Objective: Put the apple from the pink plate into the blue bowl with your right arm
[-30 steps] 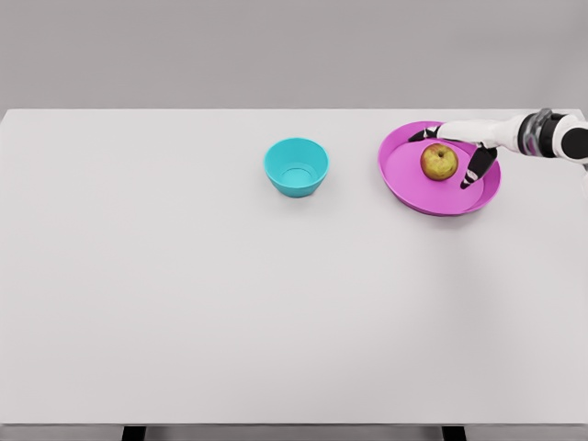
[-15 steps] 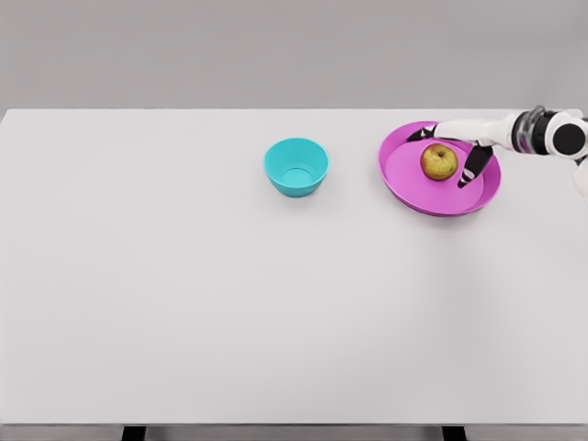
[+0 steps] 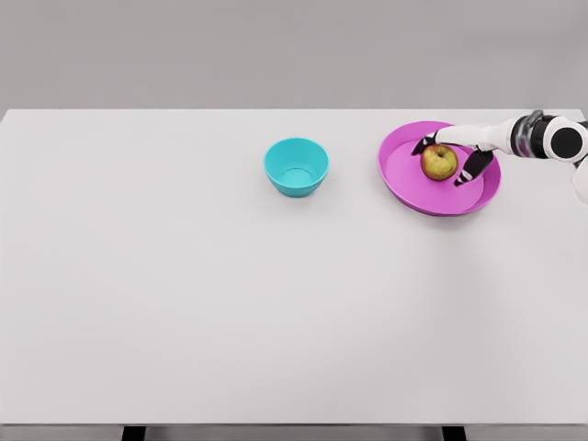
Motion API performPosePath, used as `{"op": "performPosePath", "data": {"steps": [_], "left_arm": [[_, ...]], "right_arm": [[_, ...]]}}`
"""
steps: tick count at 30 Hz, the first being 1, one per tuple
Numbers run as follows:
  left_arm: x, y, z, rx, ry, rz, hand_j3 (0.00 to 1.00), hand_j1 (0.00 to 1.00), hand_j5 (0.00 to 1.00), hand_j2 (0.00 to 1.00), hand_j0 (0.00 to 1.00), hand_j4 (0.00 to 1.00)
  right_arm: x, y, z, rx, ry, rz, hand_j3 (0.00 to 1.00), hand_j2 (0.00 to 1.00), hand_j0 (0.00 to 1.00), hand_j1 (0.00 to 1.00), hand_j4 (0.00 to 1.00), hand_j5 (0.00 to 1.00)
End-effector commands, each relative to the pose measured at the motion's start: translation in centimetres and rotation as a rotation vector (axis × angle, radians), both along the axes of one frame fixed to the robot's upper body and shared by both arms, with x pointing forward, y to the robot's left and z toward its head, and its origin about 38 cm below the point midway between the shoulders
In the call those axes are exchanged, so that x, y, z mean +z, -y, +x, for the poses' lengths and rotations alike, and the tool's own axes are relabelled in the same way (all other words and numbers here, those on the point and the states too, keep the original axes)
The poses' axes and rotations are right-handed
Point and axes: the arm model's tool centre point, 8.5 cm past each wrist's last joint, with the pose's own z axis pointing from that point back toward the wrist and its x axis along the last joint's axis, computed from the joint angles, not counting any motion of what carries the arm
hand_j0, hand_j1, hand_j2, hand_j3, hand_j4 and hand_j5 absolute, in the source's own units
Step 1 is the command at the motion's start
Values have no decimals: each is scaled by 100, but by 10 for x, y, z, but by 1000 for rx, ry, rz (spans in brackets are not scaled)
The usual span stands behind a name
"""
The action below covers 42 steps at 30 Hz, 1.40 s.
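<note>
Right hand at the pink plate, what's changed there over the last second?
The right hand has closed its fingers in around the apple, fingers behind and thumb in front; a firm grip isn't clear yet. Apple, pink plate and blue bowl stayed put.

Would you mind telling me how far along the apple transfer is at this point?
Done: the right robot hand has reached the pink plate. In hand: its fingers bracket the apple, which sits on the plate; I cannot tell whether the grip has closed. Left: lifting the apple, carrying it to the blue bowl, which holds nothing, and releasing it.
</note>
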Motion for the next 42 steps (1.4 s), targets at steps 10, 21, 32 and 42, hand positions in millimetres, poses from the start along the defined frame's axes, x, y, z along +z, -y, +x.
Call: {"op": "performPosePath", "data": {"steps": [10, 21, 32, 42], "left_arm": [[0, 0, 0, 0, 0, 0, 100, 100, 100, 100, 100, 100], [0, 0, 0, -1, 0, 0, 100, 100, 100, 100, 100, 100], [0, 0, 0, -1, 0, 0, 100, 100, 100, 100, 100, 100], [0, 0, 0, -1, 0, 0, 100, 100, 100, 100, 100, 100]], "right_arm": [[0, 1, 0, -2, 1, -4, 60, 60, 60, 60, 60, 60], [13, -3, 4, 13, 30, 9, 57, 57, 57, 57, 57, 57], [40, -19, 12, 64, 90, 17, 57, 57, 57, 57, 57, 57], [60, -54, 12, 172, 152, 30, 57, 57, 57, 57, 57, 57]]}}
